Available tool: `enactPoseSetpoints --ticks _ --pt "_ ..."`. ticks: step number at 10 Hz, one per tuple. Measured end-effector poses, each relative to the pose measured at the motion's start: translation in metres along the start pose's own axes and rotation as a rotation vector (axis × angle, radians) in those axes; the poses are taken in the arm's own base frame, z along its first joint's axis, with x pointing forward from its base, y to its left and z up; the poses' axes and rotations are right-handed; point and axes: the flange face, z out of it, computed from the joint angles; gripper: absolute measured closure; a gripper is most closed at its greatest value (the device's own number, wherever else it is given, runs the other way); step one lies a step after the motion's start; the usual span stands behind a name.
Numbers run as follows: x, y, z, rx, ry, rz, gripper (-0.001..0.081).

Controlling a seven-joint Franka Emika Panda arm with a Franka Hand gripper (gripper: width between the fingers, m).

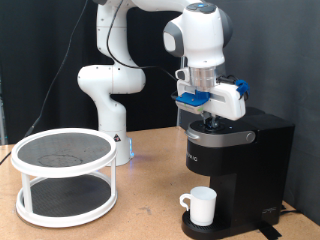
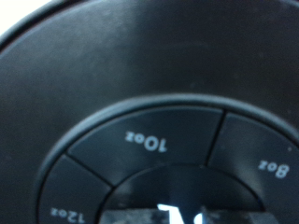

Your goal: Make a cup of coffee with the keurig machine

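The black keurig machine [image 1: 232, 158] stands at the exterior view's right. The small white cup [image 1: 201, 205] sits on its round drip base, handle to the left. My gripper [image 1: 211, 117] points straight down onto the machine's closed lid and its fingertips reach the top panel. The wrist view is filled by that dark top panel [image 2: 149, 103] seen very close, with size buttons marked 10oz [image 2: 148, 142], 8oz [image 2: 273, 168] and 12oz [image 2: 67, 215]. The fingers do not show clearly there.
A white two-tier round rack [image 1: 66, 173] with dark mesh shelves stands on the wooden table at the exterior view's left. The arm's white base [image 1: 108, 100] is behind it, before a black curtain.
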Motion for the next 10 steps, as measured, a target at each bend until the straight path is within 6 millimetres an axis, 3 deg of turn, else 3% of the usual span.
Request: enactPoseSetpoints --ticks 4,10 --pt "-0.0031 -0.0087 0.0001 -0.062 0.016 0.008 0.0806" --pt "-0.0029 -0.0011 -0.0045 -0.045 -0.075 -0.105 0.0806"
